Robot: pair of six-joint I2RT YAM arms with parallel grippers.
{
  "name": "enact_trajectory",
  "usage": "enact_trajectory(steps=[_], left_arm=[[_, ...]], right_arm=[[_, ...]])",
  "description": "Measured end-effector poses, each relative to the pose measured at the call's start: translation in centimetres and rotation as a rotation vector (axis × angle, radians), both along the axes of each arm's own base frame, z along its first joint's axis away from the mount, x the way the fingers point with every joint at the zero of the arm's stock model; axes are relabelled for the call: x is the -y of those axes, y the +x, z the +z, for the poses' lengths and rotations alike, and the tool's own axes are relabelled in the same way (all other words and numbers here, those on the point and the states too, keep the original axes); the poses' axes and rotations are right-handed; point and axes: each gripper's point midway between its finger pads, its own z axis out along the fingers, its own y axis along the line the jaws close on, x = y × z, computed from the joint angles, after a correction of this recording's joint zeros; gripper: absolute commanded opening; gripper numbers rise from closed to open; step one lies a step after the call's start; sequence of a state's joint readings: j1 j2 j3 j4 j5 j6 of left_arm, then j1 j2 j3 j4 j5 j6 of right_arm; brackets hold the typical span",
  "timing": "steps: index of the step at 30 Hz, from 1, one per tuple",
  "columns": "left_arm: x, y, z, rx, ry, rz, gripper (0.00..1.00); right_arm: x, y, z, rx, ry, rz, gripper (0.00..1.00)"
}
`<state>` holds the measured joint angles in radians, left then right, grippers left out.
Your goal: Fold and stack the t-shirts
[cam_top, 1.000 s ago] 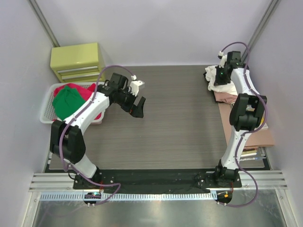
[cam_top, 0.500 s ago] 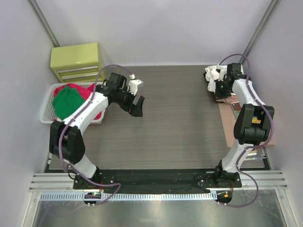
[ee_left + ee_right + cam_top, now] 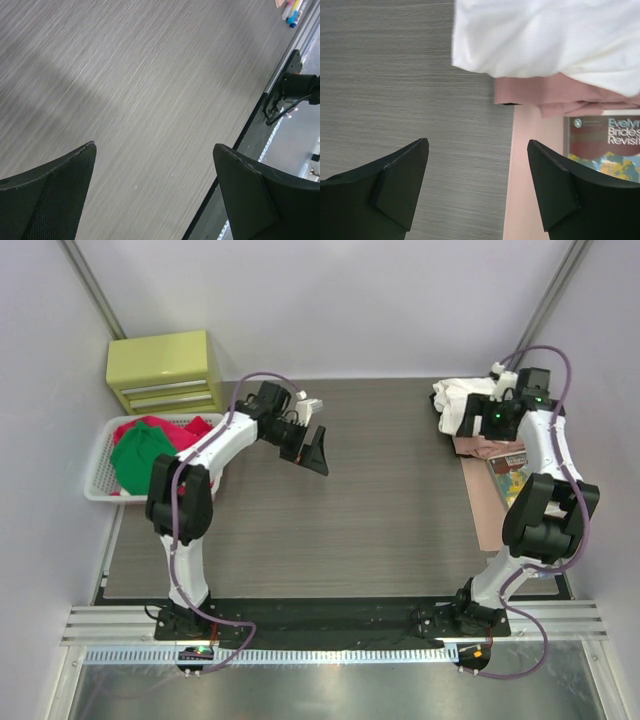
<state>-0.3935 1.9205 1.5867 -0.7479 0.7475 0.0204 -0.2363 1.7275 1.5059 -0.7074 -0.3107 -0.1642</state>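
Though shut a second ago, right tool (image 3: 477,142) spread near white t-shirt (image 3: 545,35), left tool (image 3: 155,146) apart, moved rightward.

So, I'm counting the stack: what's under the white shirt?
A folded salmon-pink shirt pokes out beneath the white shirt. Whether more lies between them is covered.

Just beyond the right fingers (image 3: 400,185): white t-shirt (image 3: 545,35), rumpled, draped over flat salmon-pink t-shirt (image 3: 560,95), hiding its far part. Well apart from the left fingers (image 3: 318,452): green t-shirt (image 3: 140,455) bunched atop red t-shirt (image 3: 190,428).
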Motion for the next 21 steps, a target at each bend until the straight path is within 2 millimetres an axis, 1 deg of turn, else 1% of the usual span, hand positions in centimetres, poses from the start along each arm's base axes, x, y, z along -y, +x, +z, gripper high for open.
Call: enact_trajectory(steps=[2,4,5,7,9,12,14,16,17,19,21], left_arm=[[1.5,0.7,-0.6,-0.024,-0.013,-0.015,1.0],[2.5,0.1,-1.0,-0.038,-0.011,-0.039,1.0],[2.9,-0.6,-1.1,-0.048,-0.01,-0.057,1.0],[3.4,-1.5,-1.1,-0.052,-0.01,-0.077,1.0],[3.4,-2.8,-1.5,-0.058,-0.003,-0.096,1.0],[2.2,-4.4,-2.0,-0.073,0.026,-0.09,1.0],[1.6,-4.7,-1.6,-0.059,0.034,-0.083,1.0],[1.4,-4.6,-0.7,-0.026,0.03,-0.078,1.0],[1.3,-4.5,-0.2,-0.006,0.027,-0.076,1.0],[1.2,-4.3,0.6,0.025,0.02,-0.076,1.0],[1.2,-4.2,1.0,0.045,0.016,-0.076,1.0]], right_arm=[[2.1,-0.1,0.1,0.006,0.035,-0.048,0.86],[3.9,0.2,0.3,0.012,0.047,-0.087,0.85],[4.6,0.4,0.3,0.013,0.046,-0.101,0.85],[4.7,0.8,0.1,0.009,0.04,-0.103,0.85],[3.8,1.1,-0.2,-0.001,0.015,-0.09,0.86],[2.4,1.8,0.1,0.002,-0.009,-0.066,0.85],[2.1,2.9,0.4,0.014,-0.022,-0.059,0.85],[2.6,4.2,0.3,0.023,-0.025,-0.075,0.84],[3.1,4.8,0.0,0.022,-0.024,-0.091,0.84],[4.0,5.2,-1.1,0.003,-0.022,-0.12,0.84],[4.7,5.3,-2.5,-0.028,-0.018,-0.141,0.84]])
